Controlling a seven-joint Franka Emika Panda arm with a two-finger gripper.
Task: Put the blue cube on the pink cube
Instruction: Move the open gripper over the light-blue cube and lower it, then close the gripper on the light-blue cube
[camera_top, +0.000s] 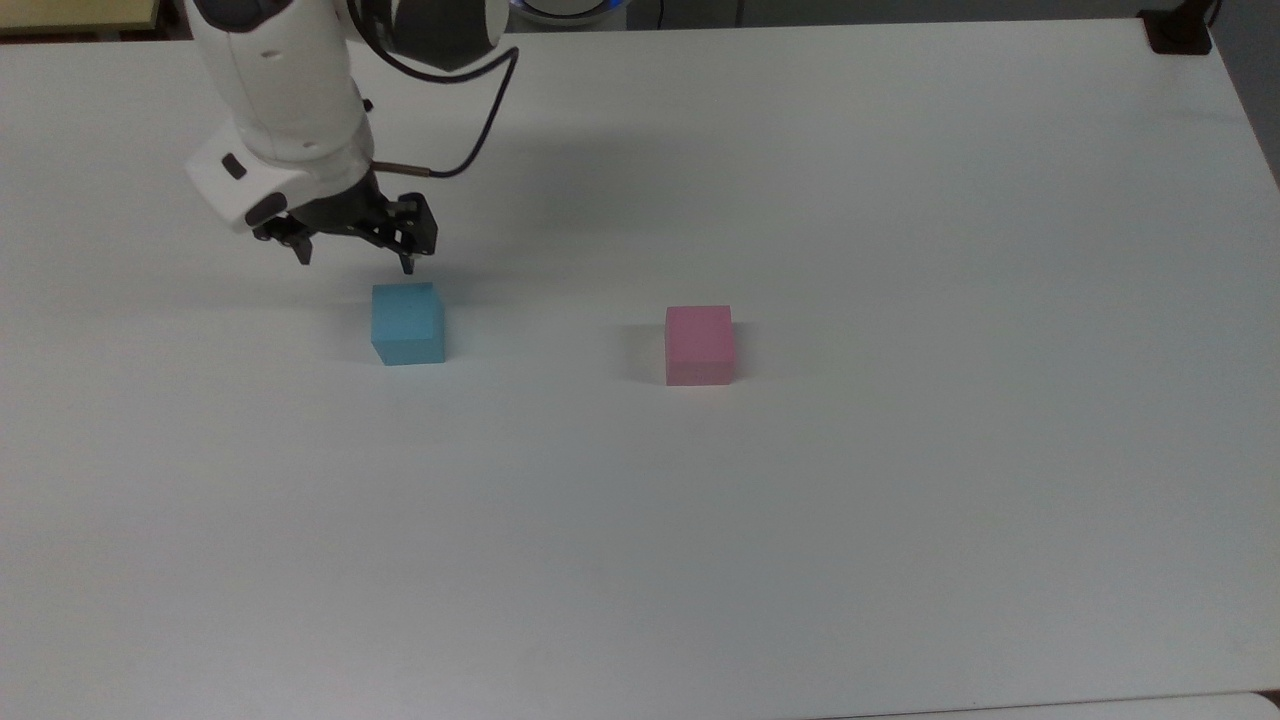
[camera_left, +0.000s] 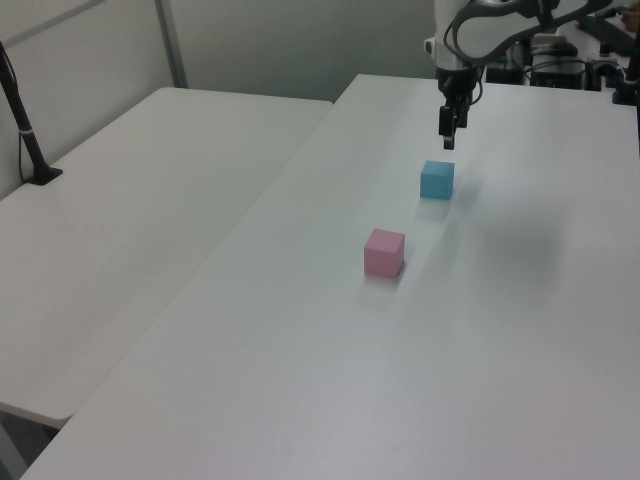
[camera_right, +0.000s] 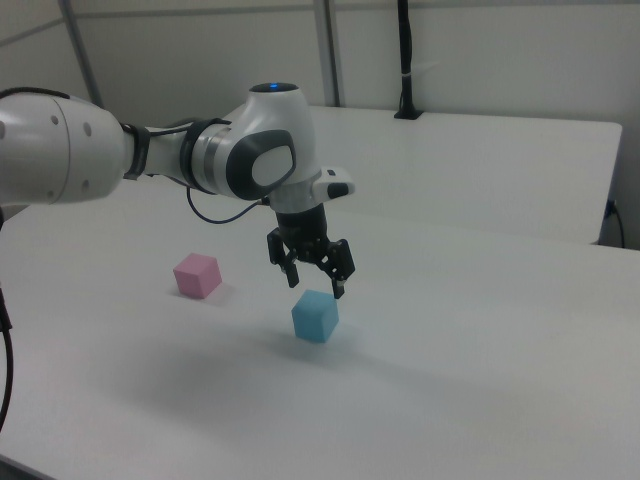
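Hovering: the gripper (camera_top: 355, 262) hangs above the white table (camera_top: 900, 500), over and slightly behind the blue cube (camera_top: 407, 322), not touching it; in the right view the gripper (camera_right: 317, 282) sits just above the cube's top.
Tool state: the two black fingers (camera_top: 408, 258) are spread apart with nothing between them; the gap looks wider than the cube.
Tool pose: it points downward; in the left view the gripper (camera_left: 447, 139) appears as a dark narrow shape just above the cube.
Blue cube: rests flat on the table, in the top view's left half; in the right view the blue cube (camera_right: 315, 316) lies to the right of the pink one and nearer the camera; in the left view the blue cube (camera_left: 437, 179) lies farther back.
Pink cube: the pink cube (camera_top: 699, 344) sits flat on the table near the top view's centre, well apart from the blue cube, nothing on top of it; also seen in the left view (camera_left: 384, 252) and the right view (camera_right: 197, 275).
Arm: the white arm (camera_top: 285, 90) reaches in from the top view's upper left, with a black cable (camera_top: 480, 130) looping beside the wrist; in the right view the arm (camera_right: 150, 155) enters from the right view's left.
Surroundings: a second white table (camera_left: 130, 230) stands beside the first in the left view, with a black post (camera_left: 25, 130) on it.
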